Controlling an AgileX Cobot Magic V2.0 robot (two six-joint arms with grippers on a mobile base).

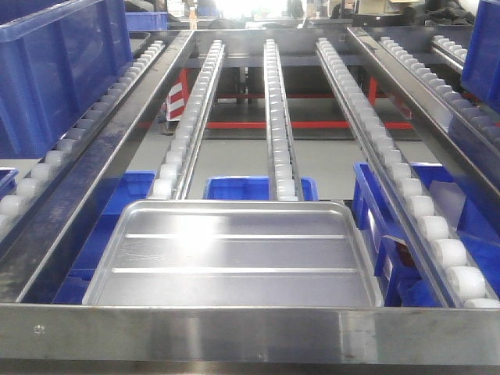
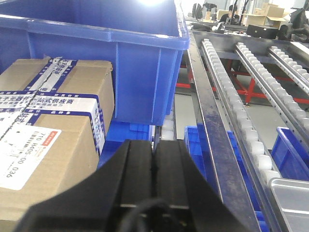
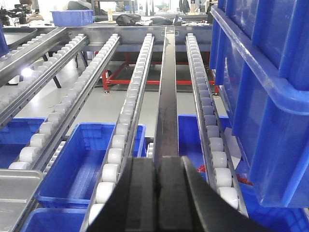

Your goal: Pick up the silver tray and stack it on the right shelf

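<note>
A warehouse flow rack fills every view, its sloping roller rails (image 1: pixel 277 117) running away toward a bright far end, with blue bins (image 1: pixel 258 187) stored on the level beneath. Nearest, the shelf (image 1: pixel 250 332) shows its shiny front bar across the front view. Just behind that bar lies the silver tray (image 1: pixel 234 258), flat and ridges up, resting over the near ends of the middle rails. Its long axis runs left to right along the bar. Neither claw touches it. The left claw (image 2: pixel 154 169) has its fingers pressed together on nothing, out to the left by a cardboard box (image 2: pixel 53 145) and a big blue crate (image 2: pixel 96 63). The tray's corner shows at the lower right of that wrist view. The right claw (image 3: pixel 157 188) is likewise closed and empty, with the tray's corner at its lower left. So the tray lies between the arms, inward of each. Neither looks plainly nearer, I judge, and either would have to open and come inward toward a short end.
</note>
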